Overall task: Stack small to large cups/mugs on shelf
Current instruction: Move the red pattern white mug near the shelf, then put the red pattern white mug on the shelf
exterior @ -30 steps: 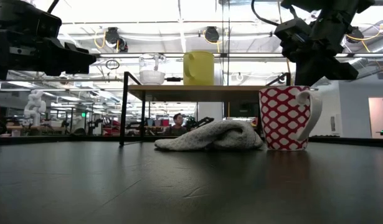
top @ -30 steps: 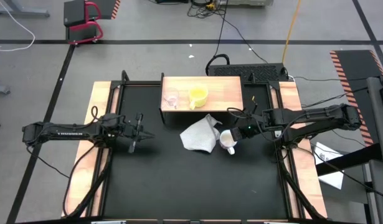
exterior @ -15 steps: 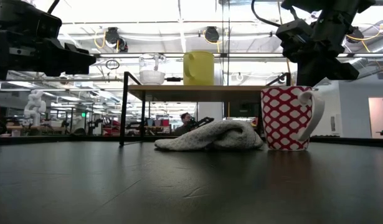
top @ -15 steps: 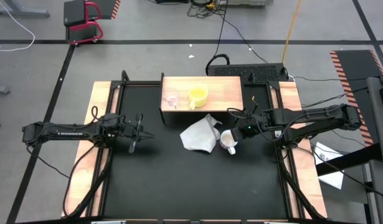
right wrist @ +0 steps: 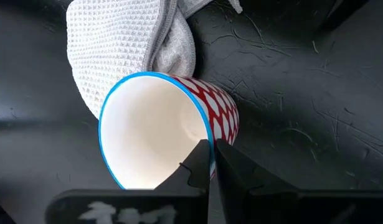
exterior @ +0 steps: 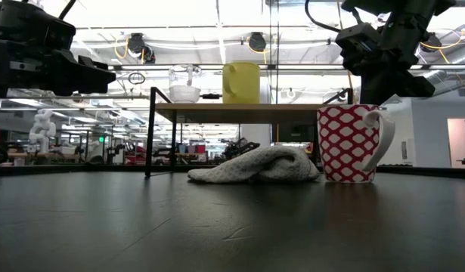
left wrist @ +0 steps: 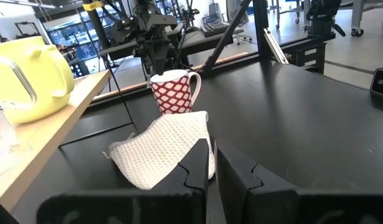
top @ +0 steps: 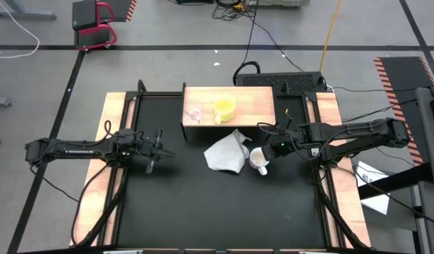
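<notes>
The white mug with a red pattern [top: 259, 160] stands upright on its base on the black tabletop, right of the shelf's front, with the grey-white cloth [top: 227, 153] against its left side. The yellow cup [top: 224, 108] and the tiny clear glass cup [top: 194, 111] stand side by side on the light-wood shelf [top: 252, 106]. My right gripper [right wrist: 211, 146] is shut and points down at the mug's rim [right wrist: 202, 124]; in the low view it [exterior: 366, 98] sits just above the mug [exterior: 345, 143]. My left gripper [left wrist: 210, 155] is shut and empty, hovering at the table's left [top: 167, 150]. My right gripper's shut fingertips [right wrist: 197, 158] stand over the mug's blue rim [right wrist: 207, 134] from above, on the side toward the arm. I cannot tell whether they touch the rim or hover just clear of it. The mug stands upright on the table.
The cloth [exterior: 255, 166] lies bunched between the shelf's front and the mug. The shelf's dark legs [exterior: 150, 132] stand on the table's far half. Bare black tabletop spreads across the near half [top: 217, 204]. Wooden side strips [top: 336, 176] border the table.
The mug has shifted a little toward the table's right edge, staying upright on the table, with my right gripper above it drifting the same way. My left gripper has kept still.
</notes>
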Controlling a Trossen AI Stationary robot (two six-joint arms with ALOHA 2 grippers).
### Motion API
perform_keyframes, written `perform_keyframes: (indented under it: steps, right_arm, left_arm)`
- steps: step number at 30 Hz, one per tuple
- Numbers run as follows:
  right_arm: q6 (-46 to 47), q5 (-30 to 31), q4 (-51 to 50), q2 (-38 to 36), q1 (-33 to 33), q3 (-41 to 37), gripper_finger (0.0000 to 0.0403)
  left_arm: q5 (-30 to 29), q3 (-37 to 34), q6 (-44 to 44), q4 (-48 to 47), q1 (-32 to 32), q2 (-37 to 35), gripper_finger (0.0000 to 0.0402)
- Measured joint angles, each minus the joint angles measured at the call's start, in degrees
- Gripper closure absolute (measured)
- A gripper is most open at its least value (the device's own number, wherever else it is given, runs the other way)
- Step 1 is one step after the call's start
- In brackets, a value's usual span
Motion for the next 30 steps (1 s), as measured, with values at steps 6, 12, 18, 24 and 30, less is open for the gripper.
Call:
perform_keyframes:
  steps: [6,12,18,24,30]
  right_arm:
    - [-0.12,0.02,0.00,-0.04,0.00,0.05,0.0366]
    - [-0.04,0.02,0.07,-0.07,0.00,0.07,0.0319]
    - [-0.39,0.02,0.06,-0.07,0.00,0.07,0.0303]
    - [-2.79,0.02,-0.02,-0.09,0.00,0.07,0.0303]
    - [-4.84,0.02,-0.65,-2.93,0.00,0.07,0.0303]
  left_arm:
    - [0.00,0.00,0.04,0.02,0.01,0.00,0.0371]
    - [0.00,0.00,-0.13,0.04,0.01,0.01,0.0371]
    - [0.02,0.00,-0.42,0.07,0.00,0.02,0.0371]
    - [0.02,0.00,-0.46,0.07,0.00,0.01,0.0371]
    - [0.02,0.00,-0.99,0.18,0.01,0.00,0.0371]
